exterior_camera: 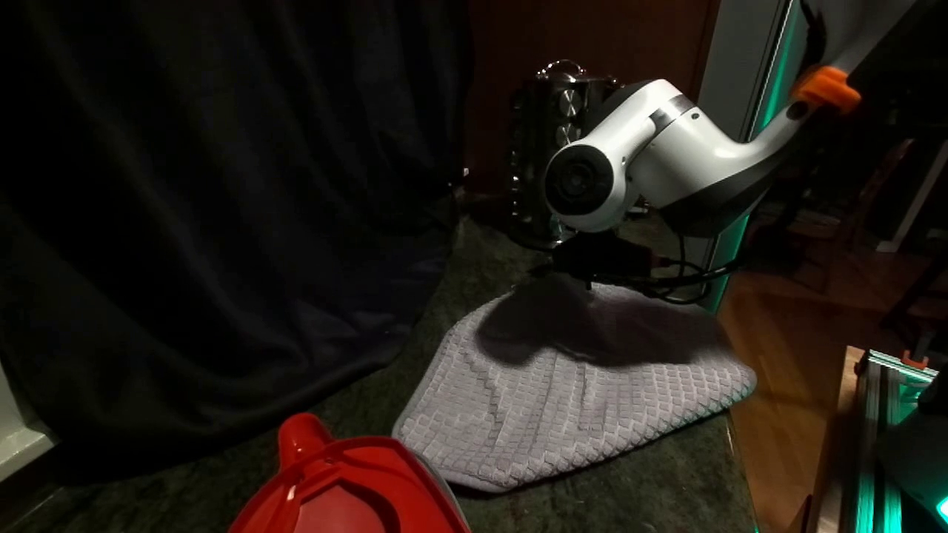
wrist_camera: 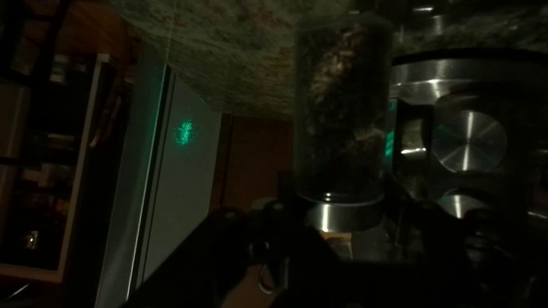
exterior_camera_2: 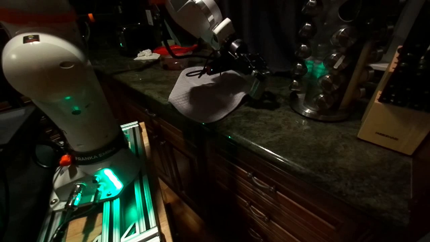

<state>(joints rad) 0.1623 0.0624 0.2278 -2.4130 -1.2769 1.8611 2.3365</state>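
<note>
Claw (wrist_camera: pixel 346 209) — jar (wrist_camera: pixel 342 111) in grip

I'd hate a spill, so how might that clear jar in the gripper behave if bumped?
The jar has smooth-looking clear walls, so it may be slippery and perhaps breakable. Its cylindrical body would probably roll if laid down. Dry-looking bits inside suggest it's fairly light.

The pincer (wrist_camera: pixel 343 194) grips a clear, metal-lidded jar (wrist_camera: pixel 342 115).
</note>
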